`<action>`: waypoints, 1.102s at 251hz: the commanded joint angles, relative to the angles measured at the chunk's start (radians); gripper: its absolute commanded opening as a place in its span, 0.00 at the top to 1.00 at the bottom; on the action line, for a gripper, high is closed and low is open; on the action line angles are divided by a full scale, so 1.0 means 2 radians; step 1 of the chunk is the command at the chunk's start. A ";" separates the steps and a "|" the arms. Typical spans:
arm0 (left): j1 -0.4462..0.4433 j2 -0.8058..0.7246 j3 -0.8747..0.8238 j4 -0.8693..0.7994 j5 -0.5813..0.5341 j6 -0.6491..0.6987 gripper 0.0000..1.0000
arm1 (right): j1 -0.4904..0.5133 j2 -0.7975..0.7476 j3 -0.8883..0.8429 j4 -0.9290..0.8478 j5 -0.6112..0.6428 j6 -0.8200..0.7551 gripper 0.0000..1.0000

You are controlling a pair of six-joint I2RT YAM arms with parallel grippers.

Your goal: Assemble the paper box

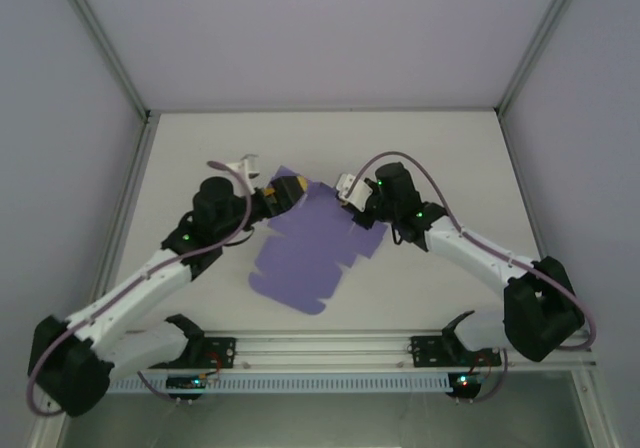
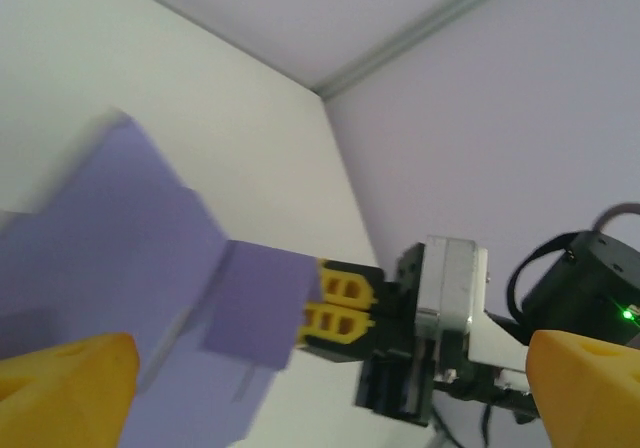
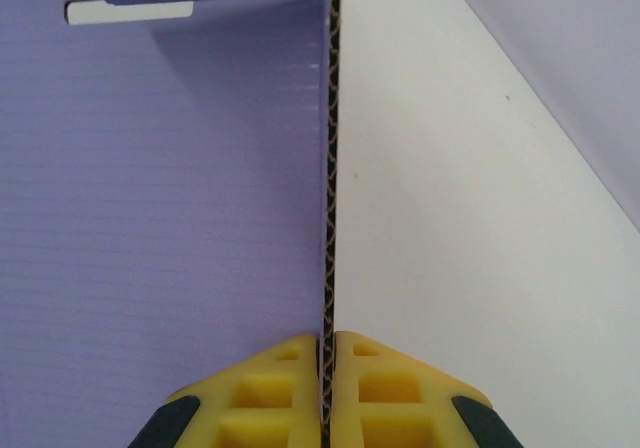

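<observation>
My right end effector (image 3: 326, 363) is clenched on a raised flap of the lilac paper box (image 1: 300, 258). I judge this stands the flap up along its crease while the rest of the die-cut blank lies flat on the white worktop (image 1: 440, 158) between the arms. The left end effector (image 1: 284, 190) hovers released beside the blank's far corner, pads spread wide; the card is thin, matte and finely ribbed.

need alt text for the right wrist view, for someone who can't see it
The right tool is pinched shut on the edge of the lilac paper box, seen edge-on as a thin line up the middle. Its ribbed face spreads left, with a narrow slot near the top; the white table lies to the right.
</observation>
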 commanded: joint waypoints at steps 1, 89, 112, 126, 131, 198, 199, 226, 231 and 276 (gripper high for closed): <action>0.038 -0.031 0.007 -0.171 -0.034 0.050 0.00 | -0.006 -0.005 0.004 -0.030 0.009 -0.035 1.00; 0.132 -0.012 -0.036 -0.222 -0.007 0.093 0.00 | -0.011 -0.008 0.014 -0.058 -0.009 -0.089 1.00; 0.137 -0.005 -0.064 -0.140 0.037 0.116 0.00 | -0.012 -0.008 0.015 -0.063 -0.014 -0.093 1.00; 0.137 0.005 -0.075 -0.086 0.068 0.121 0.00 | -0.014 -0.007 0.016 -0.063 -0.018 -0.094 1.00; 0.138 0.008 -0.075 -0.076 0.074 0.123 0.00 | -0.014 -0.007 0.015 -0.063 -0.020 -0.094 1.00; 0.139 0.020 -0.083 -0.113 0.085 0.151 0.04 | -0.023 -0.005 0.028 -0.075 -0.014 -0.093 1.00; 0.139 0.019 -0.084 -0.114 0.084 0.151 0.04 | -0.023 -0.005 0.029 -0.075 -0.014 -0.092 1.00; 0.140 -0.004 -0.102 -0.127 0.075 0.149 0.04 | -0.034 -0.005 0.035 -0.074 -0.027 -0.078 1.00; 0.140 -0.009 -0.106 -0.127 0.075 0.148 0.04 | -0.035 -0.005 0.036 -0.074 -0.030 -0.076 1.00; 0.141 -0.039 -0.135 -0.096 0.082 0.132 0.04 | -0.042 -0.005 0.042 -0.084 -0.035 -0.071 1.00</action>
